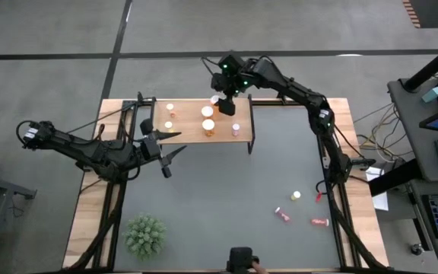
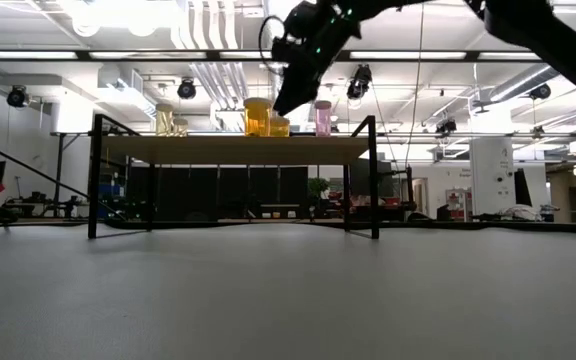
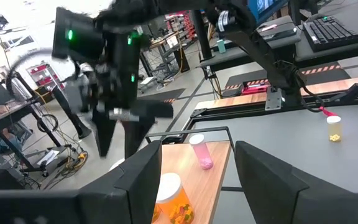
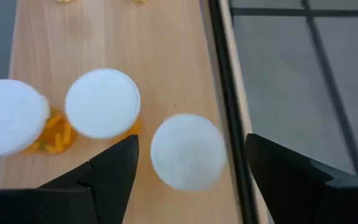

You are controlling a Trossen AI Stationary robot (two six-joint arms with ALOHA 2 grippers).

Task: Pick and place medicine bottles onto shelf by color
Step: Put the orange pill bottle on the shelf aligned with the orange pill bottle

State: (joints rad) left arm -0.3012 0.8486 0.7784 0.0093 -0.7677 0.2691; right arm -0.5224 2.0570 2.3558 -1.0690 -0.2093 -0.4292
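Note:
The shelf [image 1: 192, 131] stands at the table's far edge. On it are two yellow bottles [image 1: 169, 116], two orange ones [image 1: 208, 119] and a pink one [image 1: 236, 128]. A sixth white-capped bottle [image 4: 188, 151] stands upright by the shelf's far edge, its body hidden under the cap. My right gripper [image 4: 191, 146] hangs open just above it, slanting down, one finger on each side of the cap without touching it. My left gripper [image 1: 172, 148] waits open and level near the shelf's near left corner, with nothing between its fingers.
A yellow bottle [image 1: 296, 195] stands and two pink bottles [image 1: 282, 215] [image 1: 319, 222] lie on the grey table at the near right. A green spiky plant [image 1: 144, 234] stands at the near left. The shelf's black rail [image 4: 222, 74] runs close beside the right gripper.

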